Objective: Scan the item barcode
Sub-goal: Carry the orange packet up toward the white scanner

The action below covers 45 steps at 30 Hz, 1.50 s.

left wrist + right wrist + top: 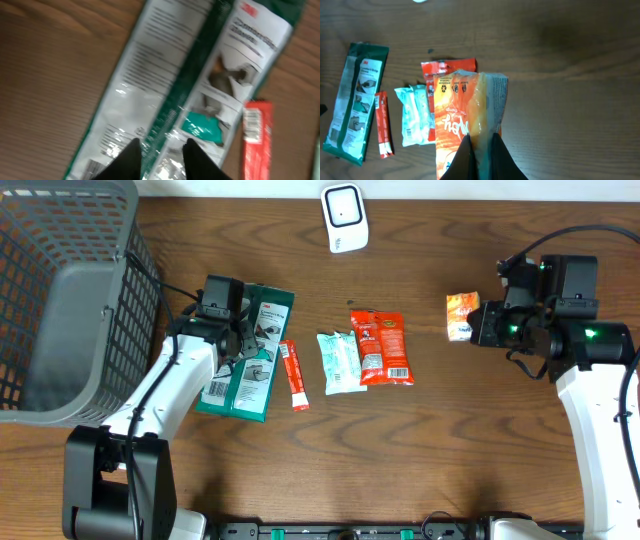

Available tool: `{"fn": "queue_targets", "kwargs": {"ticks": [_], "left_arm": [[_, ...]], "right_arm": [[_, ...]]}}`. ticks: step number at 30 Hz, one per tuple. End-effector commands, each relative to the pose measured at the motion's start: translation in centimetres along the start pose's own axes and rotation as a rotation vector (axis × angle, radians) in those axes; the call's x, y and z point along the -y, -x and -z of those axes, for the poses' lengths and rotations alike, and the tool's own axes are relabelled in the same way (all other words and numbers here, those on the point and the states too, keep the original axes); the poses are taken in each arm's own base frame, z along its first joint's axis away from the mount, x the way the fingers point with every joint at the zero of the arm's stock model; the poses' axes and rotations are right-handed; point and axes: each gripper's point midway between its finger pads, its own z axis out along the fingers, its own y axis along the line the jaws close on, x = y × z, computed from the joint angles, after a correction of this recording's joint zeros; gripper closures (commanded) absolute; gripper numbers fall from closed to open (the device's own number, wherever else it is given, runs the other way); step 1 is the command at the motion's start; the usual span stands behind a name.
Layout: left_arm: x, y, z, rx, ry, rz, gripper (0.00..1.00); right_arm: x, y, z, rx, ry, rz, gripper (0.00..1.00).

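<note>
Gripping one orange packet (pixel 455 115) at the bench's (pixel 450 440) right, the right end effector (pixel 481 147) is clamped shut. Left end effector (pixel 161 150) sits narrowly parted over one green packet (pixel 150 80), hold unclear. Three other packets (pixel 340 362) lie between.

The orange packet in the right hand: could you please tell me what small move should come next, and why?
Probably carry the orange packet toward the white scanner: the right hand is shut on the packet, yet it is well off to the scanner's side, not in front of it.
</note>
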Motion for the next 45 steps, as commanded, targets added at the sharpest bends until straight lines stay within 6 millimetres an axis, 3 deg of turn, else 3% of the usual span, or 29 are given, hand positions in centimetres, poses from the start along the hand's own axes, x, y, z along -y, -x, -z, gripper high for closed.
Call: {"fn": "queue_targets", "kwargs": {"ticks": [1,3,7,11,17,24,30,34,38,45], "left_arm": [[-2.7,-0.1,-0.9,0.033,0.138,0.004,0.81],[-2.8,-0.4,-1.5,0.039,0.135,0.005,0.91],[-2.9,-1.0,-3.2,0.062,0.124,0.009,0.9],[-3.0,-1.4,-3.4,0.049,0.13,0.007,0.9],[-3.4,-3.4,-6.4,-0.019,0.15,0.067,0.9],[1.6,-6.1,-6.2,-0.185,-0.134,0.112,0.9],[3.1,-7.7,-5.4,-0.272,-0.225,0.122,0.9],[3.2,-6.4,-4.2,-0.234,-0.227,0.11,0.9],[3.1,-3.3,-1.0,-0.154,-0.2,0.057,0.83],[1.6,1.5,3.6,-0.06,-0.057,-0.024,0.83]], "right_arm": [[-0.6,0.0,0.3,0.002,-0.027,0.029,0.99],[-0.6,-0.3,0.1,-0.01,-0.047,0.039,0.99],[-1.4,-1.1,-0.1,-0.039,-0.05,0.075,0.99],[-1.8,-1.8,-0.2,-0.066,-0.046,0.091,0.99],[-1.7,-1.9,-0.2,-0.069,-0.047,0.09,0.99],[-1.7,-2.0,-0.1,-0.076,-0.048,0.089,0.99],[-1.5,-2.0,-0.1,-0.076,-0.062,0.073,0.99],[-1.5,-2.0,-0.1,-0.073,-0.063,0.073,0.99],[-1.8,-0.9,0.6,-0.043,-0.06,0.076,0.99],[-3.3,2.4,4.3,0.04,-0.104,0.101,0.99]]}}
